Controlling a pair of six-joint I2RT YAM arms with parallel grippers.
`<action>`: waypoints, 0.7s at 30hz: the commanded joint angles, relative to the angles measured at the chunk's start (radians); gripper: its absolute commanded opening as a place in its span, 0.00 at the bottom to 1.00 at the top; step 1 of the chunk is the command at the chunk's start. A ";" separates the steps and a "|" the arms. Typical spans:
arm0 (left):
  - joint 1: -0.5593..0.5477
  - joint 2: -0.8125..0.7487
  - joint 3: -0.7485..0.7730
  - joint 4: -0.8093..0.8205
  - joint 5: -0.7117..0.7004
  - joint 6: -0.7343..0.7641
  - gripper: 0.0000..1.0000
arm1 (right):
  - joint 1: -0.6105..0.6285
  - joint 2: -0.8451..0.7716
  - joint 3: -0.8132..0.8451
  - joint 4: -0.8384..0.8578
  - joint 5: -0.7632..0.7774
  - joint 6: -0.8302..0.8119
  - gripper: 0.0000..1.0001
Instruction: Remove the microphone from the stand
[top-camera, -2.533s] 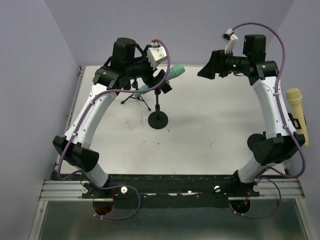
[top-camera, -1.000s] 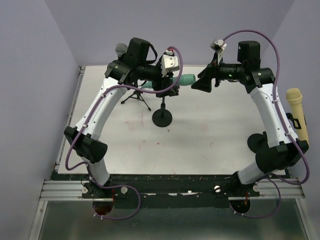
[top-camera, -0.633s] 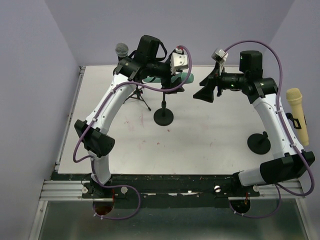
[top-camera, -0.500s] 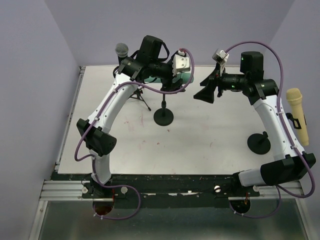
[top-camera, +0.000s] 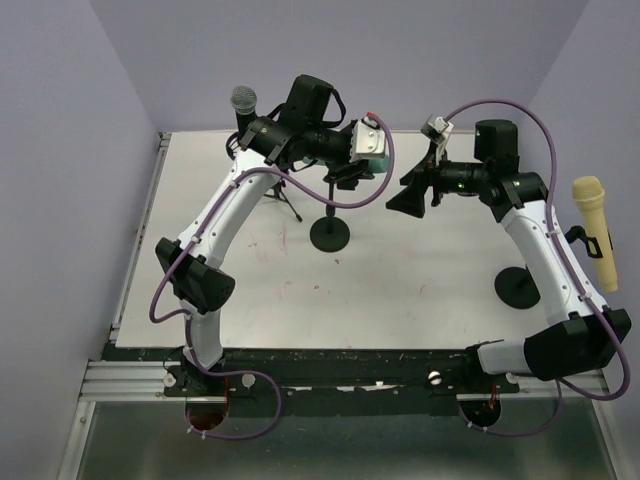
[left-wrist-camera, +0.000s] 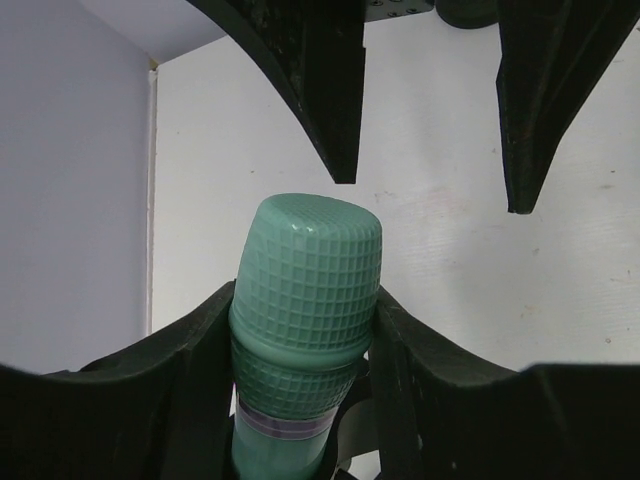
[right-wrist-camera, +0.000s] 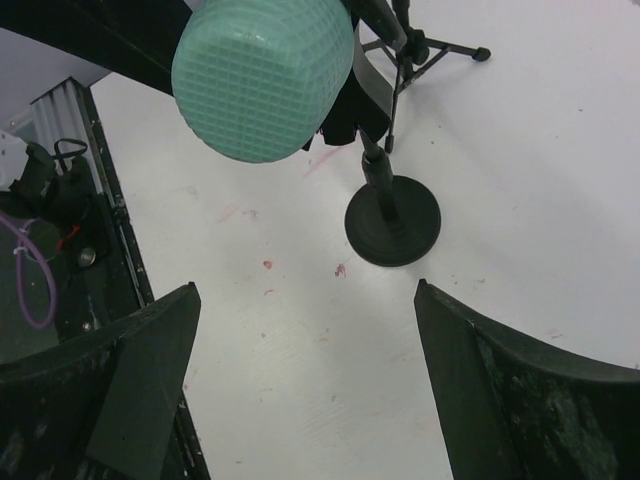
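The teal microphone (top-camera: 378, 160) lies nearly level at the top of the black round-base stand (top-camera: 330, 235). My left gripper (top-camera: 360, 166) is shut on it just behind the head. In the left wrist view the gridded teal head (left-wrist-camera: 305, 275) sits between my left gripper's (left-wrist-camera: 305, 300) black fingers (left-wrist-camera: 180, 380). My right gripper (top-camera: 404, 197) is open and empty just to the right of the head, facing it. In the right wrist view the head (right-wrist-camera: 262, 75) is at the top, the stand's clip behind it, and the base (right-wrist-camera: 392, 225) is beyond my right gripper (right-wrist-camera: 305, 288).
A grey-headed microphone (top-camera: 243, 101) stands on a small tripod (top-camera: 285, 200) at the back left, under my left arm. A yellow microphone (top-camera: 592, 225) stands on a second round-base stand (top-camera: 520, 287) at the right edge. Purple walls close the back and sides.
My left gripper has moved to the right with the teal microphone, and the stand's base has shifted slightly right. My right gripper has stayed open close to the head.
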 joint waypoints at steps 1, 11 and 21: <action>-0.005 -0.052 -0.038 0.056 -0.038 -0.034 0.48 | -0.001 -0.048 -0.081 0.177 0.015 0.058 0.96; 0.033 -0.089 -0.078 0.198 -0.027 -0.566 0.18 | 0.012 -0.071 -0.317 0.720 0.010 0.208 0.95; 0.113 -0.150 -0.267 0.421 0.114 -0.832 0.17 | 0.106 0.025 -0.296 0.804 -0.116 0.070 0.95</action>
